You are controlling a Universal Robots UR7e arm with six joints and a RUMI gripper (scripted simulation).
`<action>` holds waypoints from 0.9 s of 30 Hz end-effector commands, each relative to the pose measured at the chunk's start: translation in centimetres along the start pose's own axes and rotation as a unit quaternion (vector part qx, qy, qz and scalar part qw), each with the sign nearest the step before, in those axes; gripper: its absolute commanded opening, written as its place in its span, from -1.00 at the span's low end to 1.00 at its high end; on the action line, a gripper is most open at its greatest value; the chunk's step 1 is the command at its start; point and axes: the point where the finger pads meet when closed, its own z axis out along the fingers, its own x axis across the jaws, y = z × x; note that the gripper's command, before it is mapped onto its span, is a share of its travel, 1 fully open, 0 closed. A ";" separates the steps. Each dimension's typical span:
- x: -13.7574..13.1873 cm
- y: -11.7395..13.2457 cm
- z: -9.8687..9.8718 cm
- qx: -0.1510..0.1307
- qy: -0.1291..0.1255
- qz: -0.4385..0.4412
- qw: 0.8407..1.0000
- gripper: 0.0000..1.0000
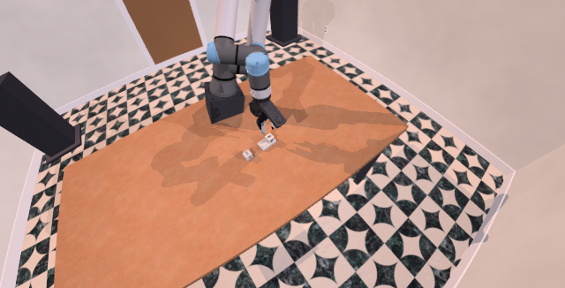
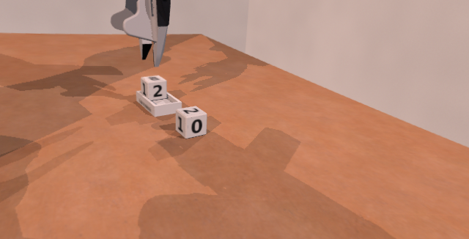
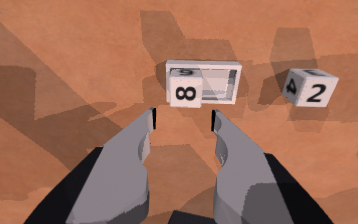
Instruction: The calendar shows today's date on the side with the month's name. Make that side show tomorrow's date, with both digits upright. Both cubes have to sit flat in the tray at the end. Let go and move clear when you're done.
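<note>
The white tray [image 1: 266,146] [image 2: 167,110] [image 3: 207,63] has blurred dark lettering on its left long side in the exterior view. One white cube [image 1: 269,137] [image 2: 154,88] [image 3: 185,92] stands in its far end there, showing 1 above the lettering and 2 on the end face; a sideways 8 shows in the wrist view. The other cube [image 1: 247,155] [image 2: 191,122] [image 3: 310,88] lies on the table outside the tray, with 2 on top and 1 and 0 on its sides. My gripper [image 1: 267,129] [image 2: 150,62] [image 3: 183,110] is partly open and empty, above and beside the tray.
The brown table [image 1: 146,226] [image 2: 330,166] carries broad arm shadows. The robot base [image 1: 225,104] stands at its back edge. The tray's other half is empty, on the side toward the loose cube. Two dark pillars [image 1: 35,117] [image 1: 284,11] stand off the table.
</note>
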 end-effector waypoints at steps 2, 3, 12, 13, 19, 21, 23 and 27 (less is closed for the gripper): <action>0.0 -0.1 1.2 0.001 0.000 0.000 1.000 -0.42; 0.0 -0.1 1.3 0.001 0.000 0.000 1.000 -0.42; 0.0 -0.1 1.8 0.001 0.000 0.000 1.000 -0.42; 0.0 -0.1 1.8 0.001 0.000 0.000 1.000 -0.42; 0.0 -0.1 1.9 0.001 0.001 0.000 1.000 -0.42; 0.1 -0.1 1.9 0.001 0.001 0.000 1.000 -0.42; 0.1 -0.2 1.9 0.002 0.001 0.000 1.000 -0.42; 0.1 -0.2 1.8 0.002 0.001 0.000 1.000 -0.42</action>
